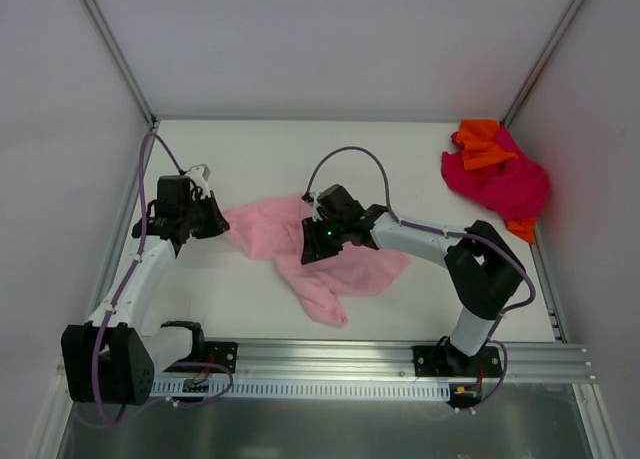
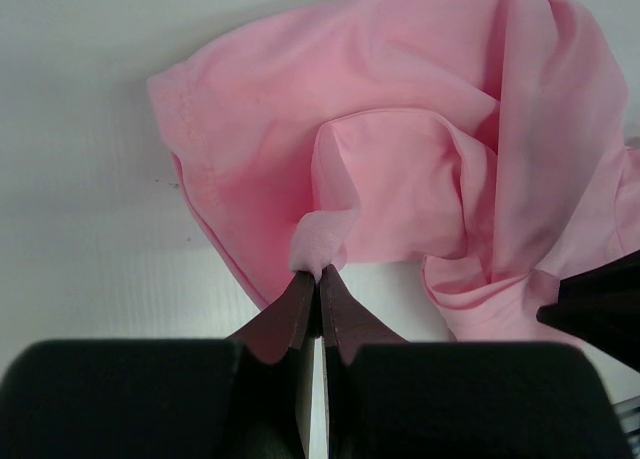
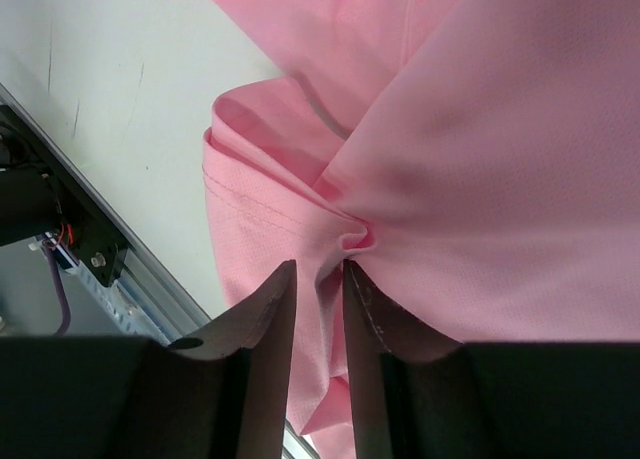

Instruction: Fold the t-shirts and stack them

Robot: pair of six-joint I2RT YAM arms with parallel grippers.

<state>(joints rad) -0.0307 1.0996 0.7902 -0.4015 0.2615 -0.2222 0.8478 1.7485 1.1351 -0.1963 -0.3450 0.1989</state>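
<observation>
The light pink t-shirt (image 1: 345, 269) lies crumpled across the middle of the table between both arms. My left gripper (image 1: 222, 219) is at its left edge, shut on a small pinch of pink cloth (image 2: 322, 244); the rest of the shirt (image 2: 400, 79) spreads out beyond the left gripper (image 2: 320, 272). My right gripper (image 1: 308, 241) presses down into the shirt's middle. In the right wrist view the right gripper (image 3: 320, 267) has its jaws narrowly apart, with a puckered fold of the pink shirt (image 3: 480, 179) between them. The magenta-red t-shirt (image 1: 505, 184) and the orange t-shirt (image 1: 480, 144) lie heaped together at the far right corner.
A metal rail (image 1: 350, 359) carrying both arm bases runs along the near edge, and it shows in the right wrist view (image 3: 100, 259). White walls close in the table on the left, back and right. The right arm's dark tip (image 2: 600, 304) shows at the edge of the left wrist view.
</observation>
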